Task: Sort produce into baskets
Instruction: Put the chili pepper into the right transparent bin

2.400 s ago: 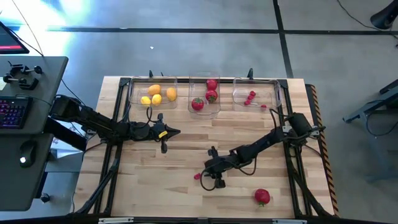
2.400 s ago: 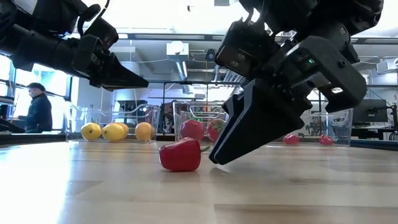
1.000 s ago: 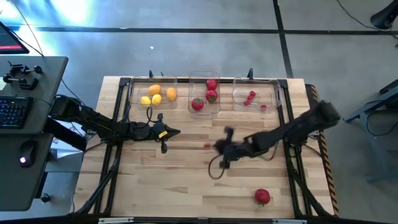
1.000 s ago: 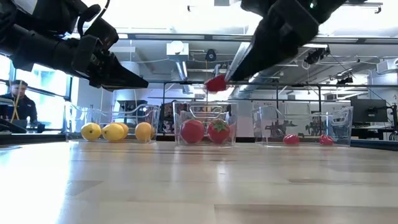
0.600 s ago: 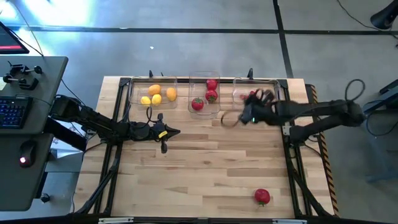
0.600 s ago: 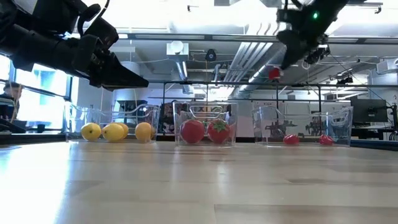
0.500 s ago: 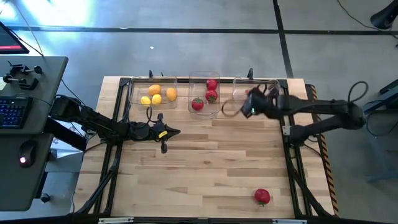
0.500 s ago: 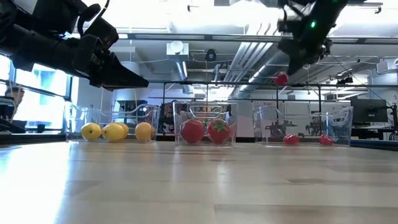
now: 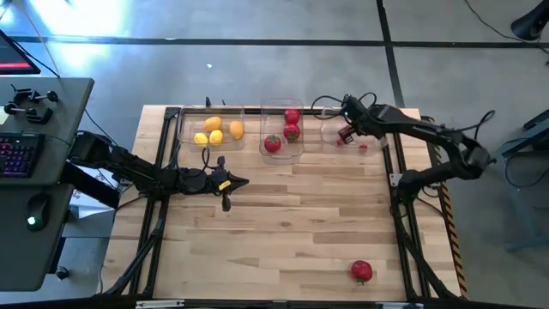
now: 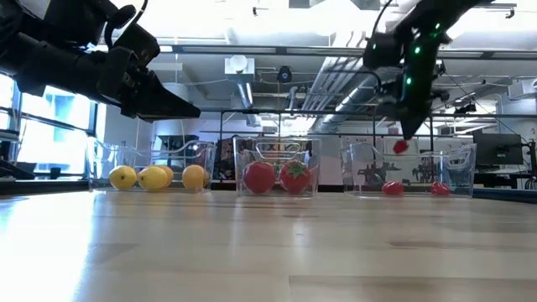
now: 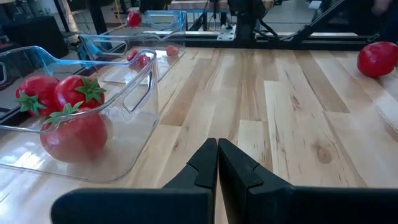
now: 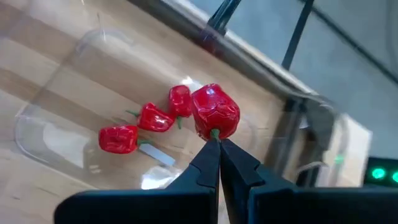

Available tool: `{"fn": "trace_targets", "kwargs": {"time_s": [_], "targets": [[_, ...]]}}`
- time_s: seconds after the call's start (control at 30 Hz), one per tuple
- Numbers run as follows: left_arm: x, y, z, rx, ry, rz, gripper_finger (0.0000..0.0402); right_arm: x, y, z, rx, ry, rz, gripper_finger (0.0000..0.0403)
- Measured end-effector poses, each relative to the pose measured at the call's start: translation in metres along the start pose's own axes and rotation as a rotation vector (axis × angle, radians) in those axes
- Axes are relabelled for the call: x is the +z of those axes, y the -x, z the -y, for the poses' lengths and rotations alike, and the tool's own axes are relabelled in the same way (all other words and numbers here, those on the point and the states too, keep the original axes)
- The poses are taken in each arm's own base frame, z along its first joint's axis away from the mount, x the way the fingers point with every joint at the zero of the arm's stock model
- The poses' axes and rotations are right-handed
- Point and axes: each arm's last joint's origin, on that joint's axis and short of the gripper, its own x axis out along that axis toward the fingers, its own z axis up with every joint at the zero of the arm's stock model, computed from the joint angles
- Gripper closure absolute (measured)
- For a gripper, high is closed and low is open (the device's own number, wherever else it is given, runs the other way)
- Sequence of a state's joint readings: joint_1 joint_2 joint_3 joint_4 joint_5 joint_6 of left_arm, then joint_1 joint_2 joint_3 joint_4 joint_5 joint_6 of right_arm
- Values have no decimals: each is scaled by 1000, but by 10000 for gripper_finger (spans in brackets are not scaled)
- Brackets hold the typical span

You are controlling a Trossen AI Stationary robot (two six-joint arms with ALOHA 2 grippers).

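My right gripper (image 12: 217,146) is shut on a small red bell pepper above the right clear bin (image 9: 377,129), where three peppers (image 12: 154,117) lie. In the low view the pepper (image 10: 401,146) hangs about level with that bin's rim. The left bin (image 9: 184,129) holds yellow lemons (image 9: 214,130), and the middle bin (image 9: 299,146) holds round red fruits (image 9: 273,143). My left gripper (image 9: 228,184) is shut and empty above the table, near the left bin. A large red fruit (image 9: 361,271) lies on the table at the near right. My right gripper pinches the pepper between its two fingertips at the pepper's green stem end (image 12: 214,132). The fingers slant down from above over the right bin. The pepper is lifted clear of the peppers lying in the bin.
The three bins stand in a row along the table's far edge. A dark frame (image 9: 410,206) runs along the table's sides. A desk with a keyboard (image 9: 17,154) stands left of the table.
My right gripper has carried the pepper from over the table's middle toward the far right. It has come over the right bin and gone down to about the height of the bin's rim, staying shut on the pepper.
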State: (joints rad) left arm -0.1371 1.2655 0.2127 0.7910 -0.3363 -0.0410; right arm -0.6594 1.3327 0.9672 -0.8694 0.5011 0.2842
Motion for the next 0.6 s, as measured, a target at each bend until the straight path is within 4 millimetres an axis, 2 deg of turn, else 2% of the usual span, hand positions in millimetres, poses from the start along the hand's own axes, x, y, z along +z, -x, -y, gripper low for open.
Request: {"fn": "trace_targets", "kwargs": {"time_s": [0.3,0.6], "targets": [[0,0,0,0,-10,0,401,6,-50,0,-3,6,-171,403],[0,0,0,0,-9,0,401,5,-57,-3,-6,41,-203,403]]}}
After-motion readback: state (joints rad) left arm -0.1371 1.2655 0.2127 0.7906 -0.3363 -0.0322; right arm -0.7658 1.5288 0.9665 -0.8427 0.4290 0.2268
